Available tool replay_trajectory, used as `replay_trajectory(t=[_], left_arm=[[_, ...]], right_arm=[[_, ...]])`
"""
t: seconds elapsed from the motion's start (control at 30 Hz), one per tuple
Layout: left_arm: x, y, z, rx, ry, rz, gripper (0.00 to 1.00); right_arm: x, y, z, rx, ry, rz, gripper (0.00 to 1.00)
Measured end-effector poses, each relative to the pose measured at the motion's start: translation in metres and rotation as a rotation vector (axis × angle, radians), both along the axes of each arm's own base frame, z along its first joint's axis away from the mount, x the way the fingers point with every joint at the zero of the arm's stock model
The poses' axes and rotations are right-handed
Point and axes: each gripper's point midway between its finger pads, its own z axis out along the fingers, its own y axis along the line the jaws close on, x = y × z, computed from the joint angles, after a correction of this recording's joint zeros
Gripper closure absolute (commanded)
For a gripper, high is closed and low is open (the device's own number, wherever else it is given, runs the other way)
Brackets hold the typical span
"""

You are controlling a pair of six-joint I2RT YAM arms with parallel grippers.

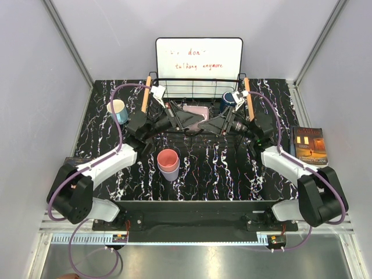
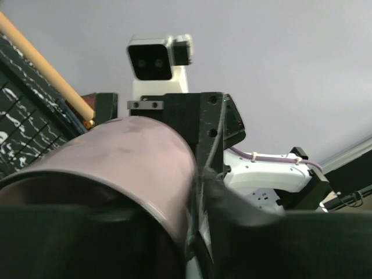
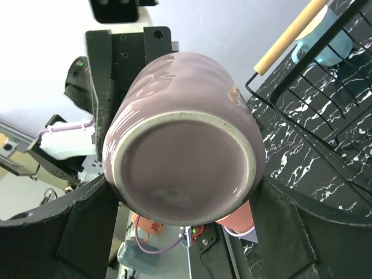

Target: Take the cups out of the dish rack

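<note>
The mauve cup (image 1: pixel 196 110) hangs on its side between my two grippers, above the front of the dish rack (image 1: pixel 174 79). My right gripper (image 1: pixel 210 123) is shut on its sides; the cup's base (image 3: pixel 186 145) fills the right wrist view between the fingers (image 3: pixel 183 195). My left gripper (image 1: pixel 185 119) holds the cup's rim (image 2: pixel 128 151), one finger inside and one outside the wall (image 2: pixel 195 232). The dark navy cup (image 1: pixel 228 100) sits in the rack's right end. The light blue cup (image 1: pixel 118 110) stands left of the rack. The salmon pink cup (image 1: pixel 168 158) sits nested in the lavender cup (image 1: pixel 171 174) on the table.
A white board with writing (image 1: pixel 199 58) stands behind the rack. A book (image 1: pixel 309 145) lies at the table's right edge. The rack's wooden handles (image 1: pixel 145 99) (image 1: pixel 249 99) flank the two arms. Grey walls close in on three sides.
</note>
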Motion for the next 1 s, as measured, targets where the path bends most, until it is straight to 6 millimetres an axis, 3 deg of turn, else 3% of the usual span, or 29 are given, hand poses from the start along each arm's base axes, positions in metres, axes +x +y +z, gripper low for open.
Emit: replay_trajectory(t=[0.03,0.1,0.33,0.37,0.5,0.6,0.73,1.0], left_arm=[[0.001,0.0,-0.002,0.004,0.005,0.002,0.81],[-0.001,0.0,0.0,-0.003,0.01,-0.012,1.0],[-0.005,-0.002,0.002,-0.001,0.001,-0.031,1.0],[-0.005,-0.002,0.001,0.004,0.004,-0.031,1.0],[-0.004,-0.002,-0.001,0.041,0.006,-0.024,1.0],[-0.007,-0.002,-0.001,0.077,-0.017,-0.016,1.0],[-0.005,0.0,-0.007,0.146,-0.06,0.018,1.0],[0.006,0.012,-0.024,0.256,-0.068,0.108,1.0]], right_arm=[[-0.001,0.0,0.002,0.001,-0.007,0.0,1.0],[-0.005,-0.001,0.004,0.004,-0.012,0.008,1.0],[-0.009,-0.003,0.005,0.006,-0.018,0.007,0.98],[-0.009,-0.003,0.005,0.005,-0.016,0.007,0.77],[-0.009,-0.003,0.002,-0.002,-0.005,0.008,0.31],[-0.011,-0.002,0.001,-0.012,-0.005,0.01,0.1],[-0.012,-0.003,-0.006,-0.048,0.0,0.002,0.03],[-0.013,-0.004,-0.011,-0.107,-0.009,-0.012,0.03]])
